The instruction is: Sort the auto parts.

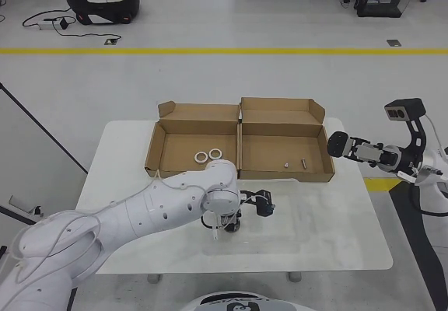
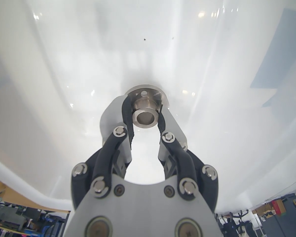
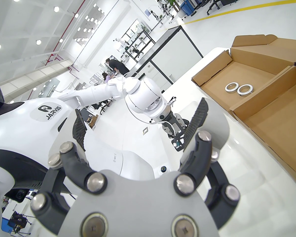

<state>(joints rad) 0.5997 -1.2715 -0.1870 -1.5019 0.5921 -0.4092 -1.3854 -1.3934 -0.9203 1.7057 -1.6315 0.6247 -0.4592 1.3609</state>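
Observation:
A metal flanged bushing stands in a clear tray on the white table, and my left gripper is shut on its neck. From above, the left gripper is low over the table's middle, in front of the two cardboard boxes. The left box holds two white rings. Two small bolts lie in the right box. My right gripper hovers open and empty just past the right box's right wall. In the right wrist view the right gripper faces the left arm's gripper and the rings.
Both boxes have their lids folded back at the far side of the table. A clear, shallow plastic tray lies in front of the boxes, reaching to the right of the left arm. A black-framed panel stands off the table's left side.

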